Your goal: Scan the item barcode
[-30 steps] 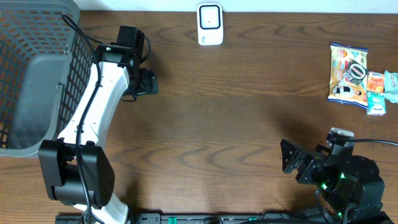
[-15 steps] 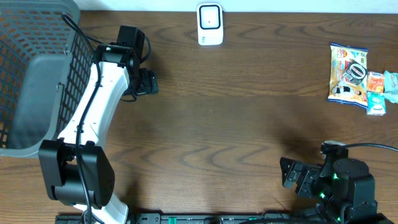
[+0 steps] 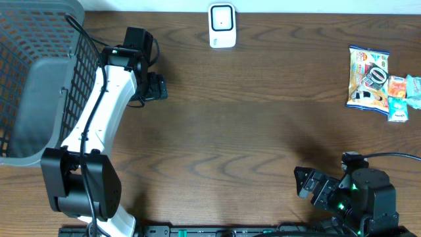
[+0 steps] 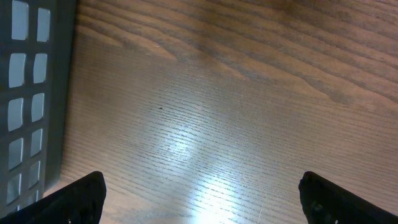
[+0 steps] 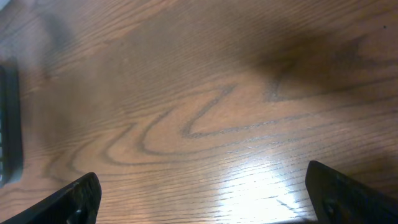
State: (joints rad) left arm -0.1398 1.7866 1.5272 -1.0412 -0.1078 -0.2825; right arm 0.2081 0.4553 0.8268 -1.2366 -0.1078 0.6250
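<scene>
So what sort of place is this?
Probably a mock shop checkout: a white scanner-like unit, snack packets and a grey mesh basket on a wooden table.

We've got open table (image 3: 250,131) mid-span; basket (image 3: 33,79) blocks left, scanner (image 3: 222,26) far edge, snack packs (image 3: 378,82) far right.

The left tool (image 4: 208,198) hangs over the brown wooden table (image 4: 249,87). Its two dark fingertips (image 4: 81,198) show only at the bottom corners of the view, standing wide apart. A pale patch of glare lies on the wood grain between them. Along the left edge runs the grey grid wall of a basket (image 4: 34,93), resting on the table.
</scene>
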